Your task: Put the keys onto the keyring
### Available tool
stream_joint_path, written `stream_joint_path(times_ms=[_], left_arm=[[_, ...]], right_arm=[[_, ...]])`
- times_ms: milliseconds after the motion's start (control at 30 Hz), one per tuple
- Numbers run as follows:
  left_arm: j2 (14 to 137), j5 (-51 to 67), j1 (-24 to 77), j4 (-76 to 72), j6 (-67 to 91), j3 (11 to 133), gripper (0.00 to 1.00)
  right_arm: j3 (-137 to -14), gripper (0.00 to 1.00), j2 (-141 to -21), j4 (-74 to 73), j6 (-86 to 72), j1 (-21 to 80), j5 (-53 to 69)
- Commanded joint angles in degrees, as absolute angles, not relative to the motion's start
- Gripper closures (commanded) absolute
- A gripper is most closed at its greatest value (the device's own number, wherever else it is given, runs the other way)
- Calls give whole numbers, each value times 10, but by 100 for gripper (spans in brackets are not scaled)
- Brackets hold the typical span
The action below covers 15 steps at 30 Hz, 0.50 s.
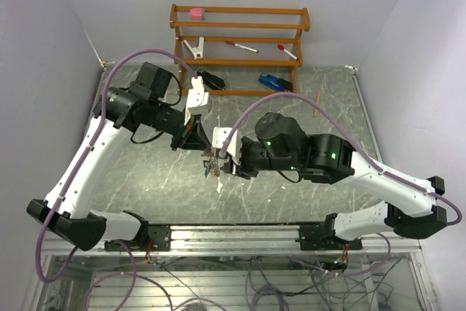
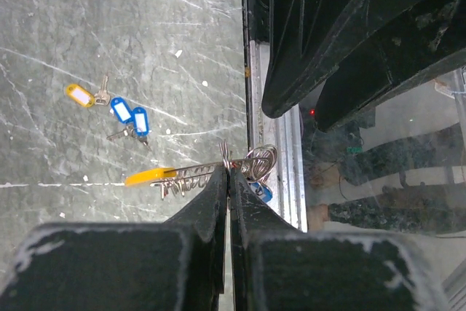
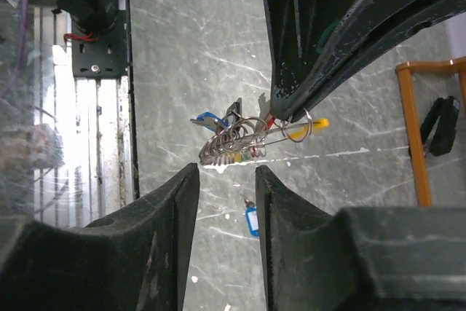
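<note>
My left gripper [image 2: 230,169] is shut on the thin silvery wire of the keyring [image 2: 191,167] and holds it above the table. A yellow tag [image 2: 149,175], small rings [image 2: 260,159] and a blue tag [image 2: 263,193] hang on it. In the right wrist view the keyring [image 3: 240,140] hangs with its bunch of keys just beyond my right gripper [image 3: 226,172], which is open and empty. Loose keys lie on the table: one with a yellow tag [image 2: 79,95] and two with blue tags [image 2: 129,114]. From above, both grippers meet at the keyring [image 1: 211,164].
A wooden rack [image 1: 240,30] stands at the back with a pink block [image 1: 196,13] and red-capped markers [image 1: 240,46]. A black stapler [image 1: 210,80] and a blue stapler [image 1: 274,81] lie before it. An aluminium rail [image 1: 233,237] runs along the near edge.
</note>
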<state>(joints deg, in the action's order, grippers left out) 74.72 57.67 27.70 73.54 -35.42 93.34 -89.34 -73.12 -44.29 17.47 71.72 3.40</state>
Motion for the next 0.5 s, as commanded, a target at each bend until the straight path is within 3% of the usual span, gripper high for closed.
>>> stream_joint_path(times_ms=[0, 267, 467], left_arm=[[746, 595, 282, 747, -389, 952, 93], [725, 602, 283, 789, -483, 955, 93], [747, 601, 288, 836, -511, 983, 93]], right_arm=[[-892, 66, -723, -430, 196, 722, 9], [-837, 70, -656, -314, 128, 720, 13], [-860, 70, -702, -334, 98, 712, 16]])
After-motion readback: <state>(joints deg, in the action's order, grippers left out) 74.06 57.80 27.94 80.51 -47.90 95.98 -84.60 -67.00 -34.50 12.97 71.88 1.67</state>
